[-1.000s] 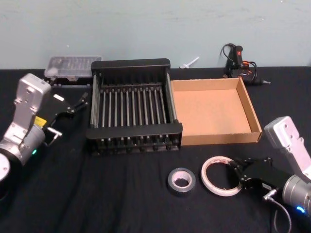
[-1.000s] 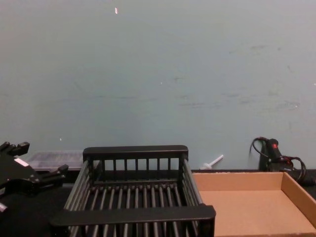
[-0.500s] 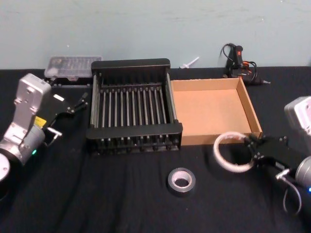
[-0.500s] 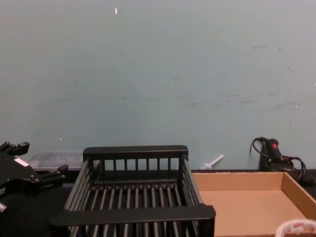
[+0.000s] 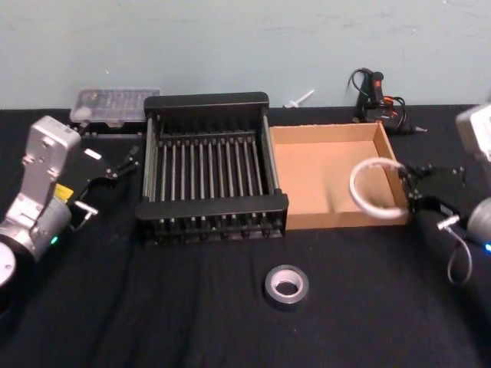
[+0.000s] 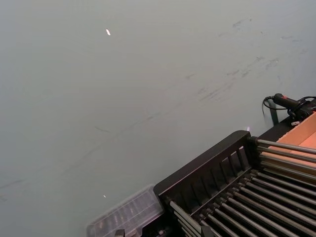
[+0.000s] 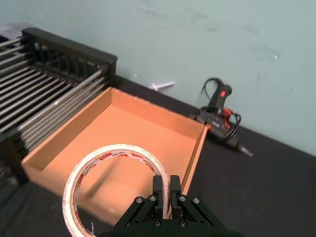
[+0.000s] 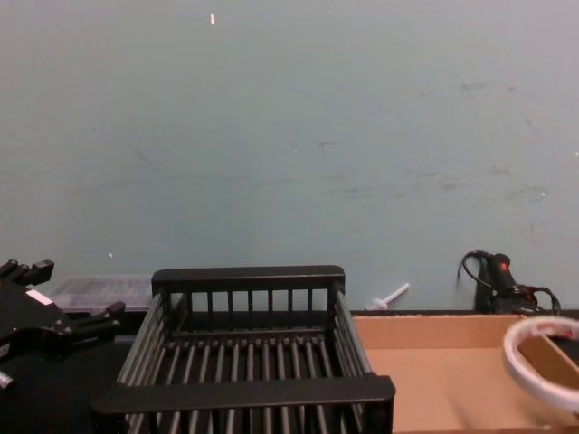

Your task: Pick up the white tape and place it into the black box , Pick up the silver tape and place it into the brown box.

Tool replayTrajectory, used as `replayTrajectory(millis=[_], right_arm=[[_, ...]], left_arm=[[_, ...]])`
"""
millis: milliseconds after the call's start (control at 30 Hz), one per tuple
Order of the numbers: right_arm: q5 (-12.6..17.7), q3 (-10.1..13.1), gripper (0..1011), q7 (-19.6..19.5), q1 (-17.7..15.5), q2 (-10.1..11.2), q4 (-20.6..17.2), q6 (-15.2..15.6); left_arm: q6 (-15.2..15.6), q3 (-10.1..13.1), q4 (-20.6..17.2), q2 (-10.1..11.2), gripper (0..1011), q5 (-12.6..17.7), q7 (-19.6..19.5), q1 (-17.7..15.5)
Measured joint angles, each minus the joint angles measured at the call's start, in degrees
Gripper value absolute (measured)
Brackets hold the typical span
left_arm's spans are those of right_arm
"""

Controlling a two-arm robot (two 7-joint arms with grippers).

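Note:
My right gripper (image 5: 405,189) is shut on the white tape (image 5: 374,189), a thin whitish ring held up in the air over the right front part of the brown box (image 5: 328,146). The right wrist view shows the white tape (image 7: 114,186) pinched between the fingers of the gripper (image 7: 167,190), with red print inside, above the brown box (image 7: 143,131). The silver tape (image 5: 286,285) lies flat on the black table in front of the boxes. The black box (image 5: 209,101) stands left of the brown one. My left gripper (image 5: 125,162) hangs idle at the far left, beside the black box.
A clear plastic case (image 5: 113,104) lies behind the black box at the back left. A glue gun with cables (image 5: 374,92) sits behind the brown box, near a small white piece (image 5: 300,98). A pale green wall backs the table.
My right gripper has lifted the white tape off the table and carried it up and back, from beside the silver tape to over the brown box. The left arm has not moved.

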Motion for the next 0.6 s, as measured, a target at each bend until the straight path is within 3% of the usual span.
replayTrajectory(millis=[300, 600], right_arm=[[-2.9, -2.7, 92, 1.3, 7.8, -2.4, 5.3, 0.1], [-5.1, -6.1, 92, 3.0, 15.0, -5.9, 11.6, -2.8]], left_arm=[[0.0, 0.0, 0.0, 0.0, 1001, 0.0, 0.0, 0.0], [0.0, 0.0, 0.0, 0.0, 1001, 0.0, 0.0, 0.0]])
